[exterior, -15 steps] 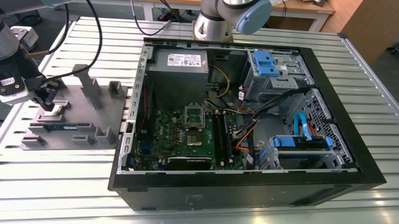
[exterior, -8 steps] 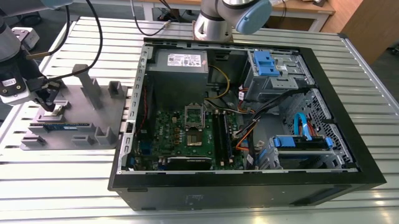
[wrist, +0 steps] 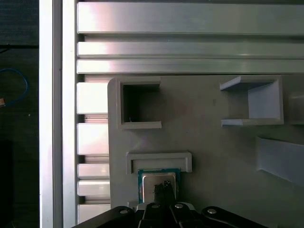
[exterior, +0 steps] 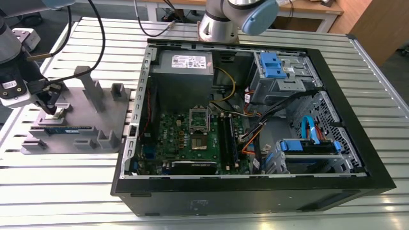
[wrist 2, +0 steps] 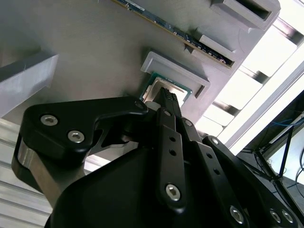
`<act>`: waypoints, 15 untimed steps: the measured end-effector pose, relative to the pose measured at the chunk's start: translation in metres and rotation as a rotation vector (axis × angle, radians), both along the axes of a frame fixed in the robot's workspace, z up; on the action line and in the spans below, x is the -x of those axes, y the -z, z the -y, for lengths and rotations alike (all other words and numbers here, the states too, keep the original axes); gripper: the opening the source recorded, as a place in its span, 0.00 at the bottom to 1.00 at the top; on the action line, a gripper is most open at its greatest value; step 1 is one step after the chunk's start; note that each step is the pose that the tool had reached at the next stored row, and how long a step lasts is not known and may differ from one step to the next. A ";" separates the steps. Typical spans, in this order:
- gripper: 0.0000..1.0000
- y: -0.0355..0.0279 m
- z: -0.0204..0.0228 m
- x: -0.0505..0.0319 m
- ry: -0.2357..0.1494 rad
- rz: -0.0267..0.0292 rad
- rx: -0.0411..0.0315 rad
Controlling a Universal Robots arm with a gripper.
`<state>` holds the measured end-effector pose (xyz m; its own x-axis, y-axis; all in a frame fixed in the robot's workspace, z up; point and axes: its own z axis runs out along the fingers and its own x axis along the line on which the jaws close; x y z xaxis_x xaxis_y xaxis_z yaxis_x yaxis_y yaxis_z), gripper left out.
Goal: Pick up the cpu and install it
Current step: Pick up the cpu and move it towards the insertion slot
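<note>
The cpu (wrist: pixel 150 182), a small square chip with a shiny metal top and green rim, lies in a shallow pocket of the grey tray (wrist: pixel 209 142), against a low raised ledge. It also appears in the second wrist view, cpu (wrist 2: pixel 176 89). My gripper (wrist: pixel 164 186) stands directly over the chip's top with its two thin black tips pressed together, shut; whether they touch the metal I cannot tell. In the exterior view the gripper (exterior: pixel 52 110) hangs low over the tray (exterior: pixel 83 115) at that view's left.
A blue-green memory stick (exterior: pixel 61 129) lies in the tray close to the gripper. Upright grey posts (exterior: pixel 86 86) rise from the tray. The open computer case (exterior: pixel 357 143) sits to the exterior view's right, its motherboard socket (exterior: pixel 199 117) uncovered, cables and drive bays beside it.
</note>
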<state>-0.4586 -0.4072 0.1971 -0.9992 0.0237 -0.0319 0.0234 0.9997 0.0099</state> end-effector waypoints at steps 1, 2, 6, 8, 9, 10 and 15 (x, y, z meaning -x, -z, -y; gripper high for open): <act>0.11 0.0000 0.0000 0.0000 0.000 0.0000 0.0000; 0.11 0.0001 0.0000 0.0000 0.000 0.0000 0.0000; 0.29 0.0002 0.0000 0.0000 0.000 0.0000 0.0000; 0.35 0.0003 0.0000 0.0000 0.000 0.0000 0.0000; 0.41 0.0003 0.0000 0.0000 0.000 0.0000 0.0000; 0.47 0.0003 0.0000 0.0000 0.000 0.0000 0.0000; 0.59 0.0005 0.0000 0.0000 0.000 0.0000 0.0000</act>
